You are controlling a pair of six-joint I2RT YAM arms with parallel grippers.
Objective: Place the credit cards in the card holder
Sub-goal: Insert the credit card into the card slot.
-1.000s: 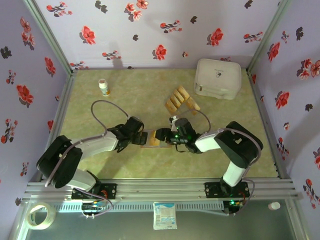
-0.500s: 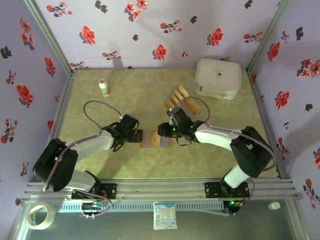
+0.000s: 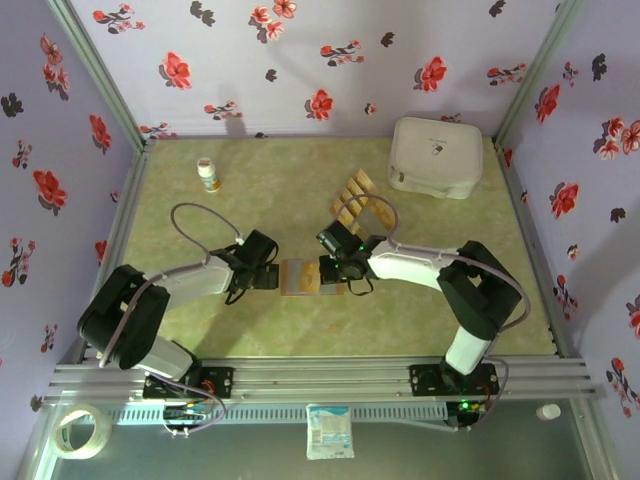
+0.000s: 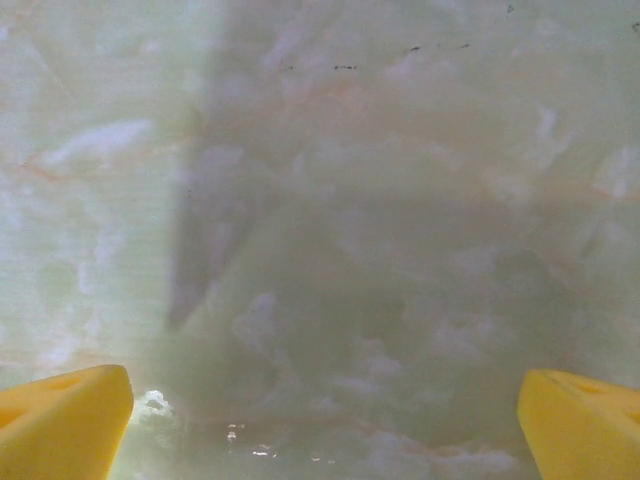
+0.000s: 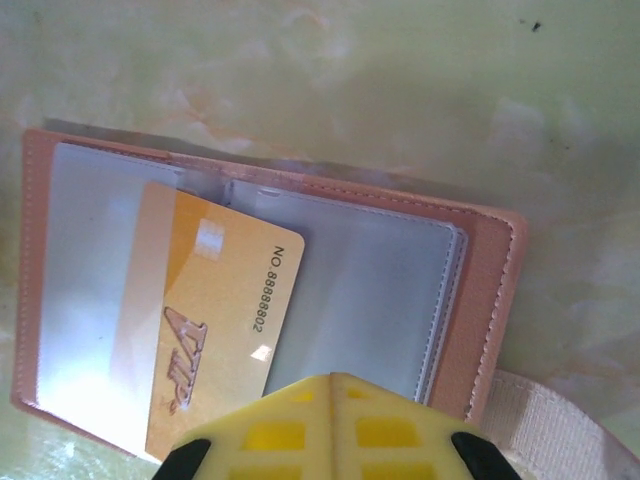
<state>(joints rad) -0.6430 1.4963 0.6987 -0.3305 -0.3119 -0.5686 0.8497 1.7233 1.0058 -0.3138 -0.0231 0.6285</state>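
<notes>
Card holder [image 5: 490, 300] lies open flat on the table [image 3: 240, 205], approx. centre, btwn the two grippers. Outside is pinkish-brown w/ stitched edge; inside are greyish clear sleeves, one per half. A pale woven strap [image 5: 560, 425] sticks out at its lower-right corner in the right wrist view.

One card [image 5: 215, 320] lies on the open holder, tilted, from the left sleeve across the fold and onto the right half. It's tan-orange w/ "VIP" and "NO.8888802" printed on it. Its left strip looks paler, maybe under the sleeve; can't tell for sure. Right-hand sleeve has no card in it.

Right gripper [image 5: 335, 425] is directly over the holder's right half, yellow fingers pressed together, no gap. The card's near edge runs under them; can't tell if they touch it.

Left gripper [image 4: 320, 420] sits just beside the holder's left edge in the top view, jaws wide apart, yellow fingertips [image 4: 60, 420] over bare table, nothing btwn them.

Rest of the credit cards [image 3: 355, 195] lie fanned in a row beyond the holder, near it but apart.

White box [image 3: 435, 155], rounded, lid shut, far right corner. Small bottle [image 3: 208, 175] upright, far left, well apart from all else.
</notes>
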